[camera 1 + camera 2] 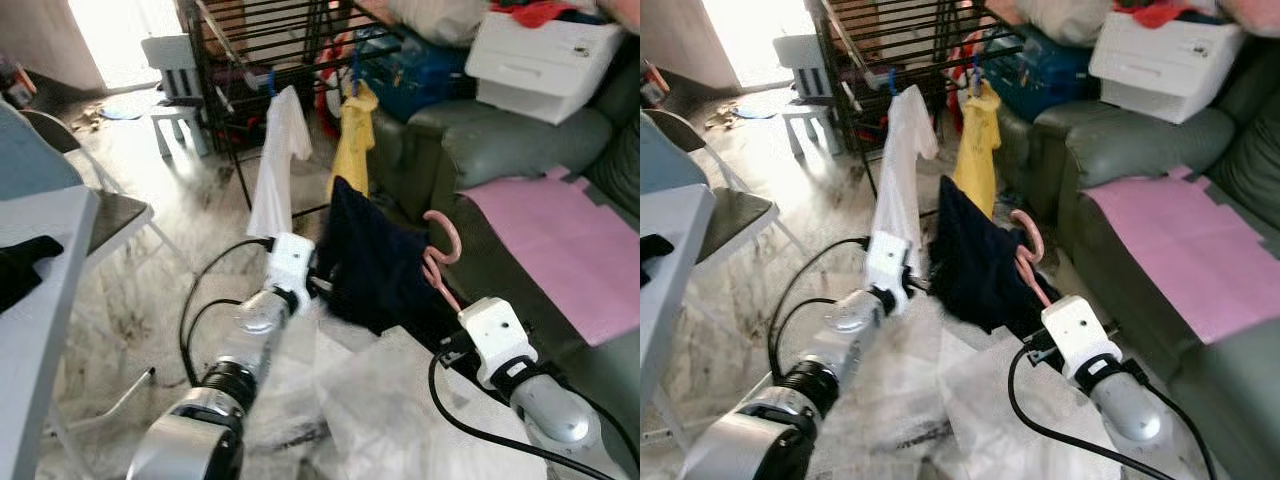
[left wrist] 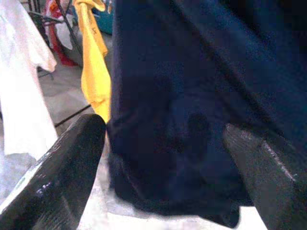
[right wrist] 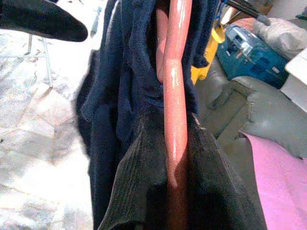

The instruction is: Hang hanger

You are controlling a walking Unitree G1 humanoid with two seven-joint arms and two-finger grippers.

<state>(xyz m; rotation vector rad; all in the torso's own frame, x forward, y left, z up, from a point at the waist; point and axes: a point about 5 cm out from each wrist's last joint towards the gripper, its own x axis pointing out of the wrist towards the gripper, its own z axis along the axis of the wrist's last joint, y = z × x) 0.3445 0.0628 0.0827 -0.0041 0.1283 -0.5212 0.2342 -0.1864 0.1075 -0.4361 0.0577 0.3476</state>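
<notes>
A pink hanger [image 1: 445,247] carries a dark navy garment [image 1: 375,265] and is held up in front of me, beside the sofa. My right gripper [image 3: 176,143] is shut on the hanger's pink stem [image 3: 175,86], with the navy cloth bunched around its ribbed fingers [image 3: 139,191]. My left gripper [image 2: 163,129] is at the garment's left edge. Its two black fingers [image 2: 72,163] stand wide apart, with the navy cloth [image 2: 192,96] hanging just beyond them. The hanger's hook curls upward, free of any rail.
A black drying rack [image 1: 260,40] stands ahead with a white shirt [image 1: 278,160] and a yellow garment [image 1: 352,140] hanging from it. A green sofa [image 1: 500,150] on the right holds a pink cloth [image 1: 560,240] and a white box [image 1: 545,60]. Crumpled plastic sheet [image 1: 380,400] lies below; a chair [image 1: 110,215] stands at the left.
</notes>
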